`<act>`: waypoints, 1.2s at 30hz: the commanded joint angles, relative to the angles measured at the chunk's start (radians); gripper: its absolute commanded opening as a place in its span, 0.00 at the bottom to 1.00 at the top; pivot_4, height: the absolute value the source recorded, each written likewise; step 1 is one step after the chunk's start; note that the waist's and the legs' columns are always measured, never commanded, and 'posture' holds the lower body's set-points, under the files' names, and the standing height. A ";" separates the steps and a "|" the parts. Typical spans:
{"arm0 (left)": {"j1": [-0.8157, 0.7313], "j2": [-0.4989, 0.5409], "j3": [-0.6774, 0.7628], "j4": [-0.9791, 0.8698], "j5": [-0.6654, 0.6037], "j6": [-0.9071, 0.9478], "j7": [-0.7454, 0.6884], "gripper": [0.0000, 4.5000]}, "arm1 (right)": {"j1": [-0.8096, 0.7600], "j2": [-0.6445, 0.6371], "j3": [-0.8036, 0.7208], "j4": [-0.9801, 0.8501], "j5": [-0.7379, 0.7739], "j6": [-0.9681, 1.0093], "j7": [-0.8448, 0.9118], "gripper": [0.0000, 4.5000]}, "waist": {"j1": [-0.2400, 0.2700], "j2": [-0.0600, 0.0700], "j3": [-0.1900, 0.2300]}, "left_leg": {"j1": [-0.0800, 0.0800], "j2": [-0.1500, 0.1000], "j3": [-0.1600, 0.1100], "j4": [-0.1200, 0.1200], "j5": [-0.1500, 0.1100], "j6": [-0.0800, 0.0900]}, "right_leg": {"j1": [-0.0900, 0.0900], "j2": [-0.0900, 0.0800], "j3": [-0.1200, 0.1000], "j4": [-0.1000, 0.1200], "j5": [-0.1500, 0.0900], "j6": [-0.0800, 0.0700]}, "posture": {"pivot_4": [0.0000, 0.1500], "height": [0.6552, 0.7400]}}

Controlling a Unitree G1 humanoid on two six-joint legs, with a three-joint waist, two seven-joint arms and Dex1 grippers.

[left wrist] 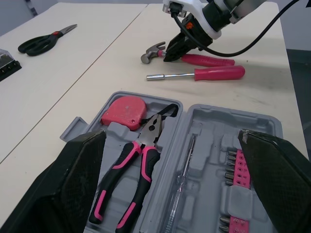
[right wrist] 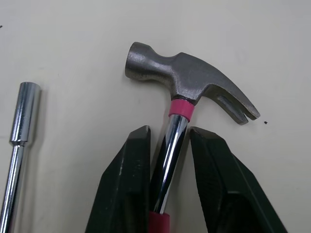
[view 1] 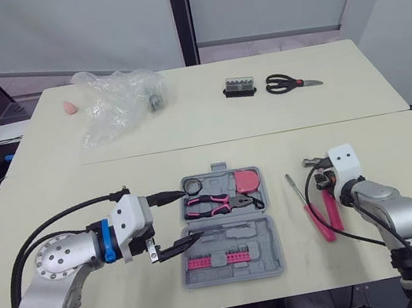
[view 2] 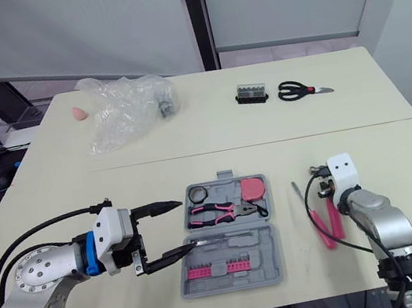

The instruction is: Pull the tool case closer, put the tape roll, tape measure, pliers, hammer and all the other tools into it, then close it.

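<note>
Right gripper is down on the table right of the case, fingers either side of the hammer shaft just under the head. A sliver of gap shows on one side, so it reads as not clamped yet; the hammer lies flat on the table.

Left gripper hangs spread wide and empty over the case's left edge.

Case is open near the front edge. Tape roll, pliers and tape measure sit in the far half. Screwdriver lies just left of the hammer, roughly parallel to it. Scissors and bit box are close together on the far table.

Step in hand, as judged: grab the hammer and move it to the case.

Doing it well:
- Close fully on the chrome shaft before lifting. It looks slick, so a half grip may let it roll.
- The grip is near the head, so the weight sits close to the fingers. Expect the handle to droop.
- Lift straight up first, since the screwdriver is close enough to get dragged.
- Carry it left and lay it along the near half's long recess. Which slot fits can't be told.
- Pull the left gripper clear of the case first, since it sits in the drop path.
</note>
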 commanded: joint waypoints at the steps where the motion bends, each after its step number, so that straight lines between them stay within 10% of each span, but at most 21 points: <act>1: -0.017 -0.002 -0.004 -0.037 -0.005 0.000 0.007 1.00 | 0.009 0.003 -0.046 -0.041 0.011 0.028 -0.017 0.11 | 0.000 0.000 0.000 | 0.000 0.000 0.000 0.000 0.000 0.000 | 0.000 0.000 0.000 0.000 0.000 0.000 | 1.00 1.00; 21: -0.049 -0.004 -0.042 -0.075 -0.007 0.047 0.024 1.00 | 0.143 0.084 -0.156 -0.234 0.078 0.188 -0.055 0.05 | 0.002 0.000 0.000 | 0.000 0.000 0.000 0.000 0.000 0.000 | 0.000 0.000 0.000 0.000 0.000 0.000 | 1.00 1.00; 30: -0.026 -0.001 -0.026 -0.081 -0.005 0.043 0.032 1.00 | 0.158 0.044 -0.237 -0.369 0.182 0.289 0.019 0.55 | 0.002 0.001 0.000 | 0.000 0.000 0.000 0.000 0.000 0.000 | 0.000 0.000 0.000 0.000 0.000 0.000 | 1.00 1.00; 36: -0.010 0.003 -0.015 -0.085 -0.011 0.038 0.031 1.00 | 0.222 -0.392 -0.142 -0.431 0.213 0.107 0.386 0.71 | 0.002 0.002 0.001 | -0.001 -0.001 0.000 0.000 0.000 0.000 | 0.000 -0.001 0.000 -0.001 0.000 0.000 | 1.00 1.00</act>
